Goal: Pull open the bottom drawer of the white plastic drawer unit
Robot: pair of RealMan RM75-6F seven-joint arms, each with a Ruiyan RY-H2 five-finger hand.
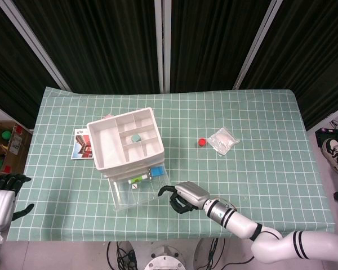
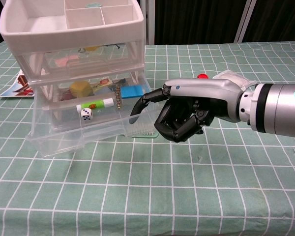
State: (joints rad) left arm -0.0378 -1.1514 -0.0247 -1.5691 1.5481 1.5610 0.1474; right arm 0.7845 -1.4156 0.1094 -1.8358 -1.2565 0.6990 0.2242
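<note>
- I see the white plastic drawer unit (image 1: pixel 127 139) on the green checked tablecloth (image 1: pixel 259 135), left of centre, with its open compartment tray on top.
- The bottom drawer (image 2: pixel 83 129) is pulled well out toward me; its clear front wall stands forward of the drawers above.
- Inside it I can make out a white die (image 2: pixel 87 114), a tube with a green label (image 2: pixel 94 104), a blue block (image 2: pixel 133 91) and a yellow round piece (image 2: pixel 79 89).
- My right hand (image 2: pixel 187 112) sits just to the right of the drawer's front right corner, at about the drawer's height.
- One finger (image 2: pixel 140 103) reaches out and hooks down at that corner. It looks to be touching the rim, but I cannot tell for sure.
- The other fingers are curled tightly into the palm with nothing in them, so I hold nothing.
- A green brush (image 2: pixel 142 132) lies on the cloth behind the drawer's front corner, mostly hidden by drawer and hand.
- My left hand (image 1: pixel 4 190) shows only in the head view, off the table's left edge, well apart from the unit; its dark fingers are loosely spread and empty.
- A small red cap (image 1: pixel 202 142) and a white packet (image 1: pixel 223 140) lie to the right of the unit, far from the right hand.
- A printed card (image 1: pixel 81 143) lies flat, partly under the unit's left side.
</note>
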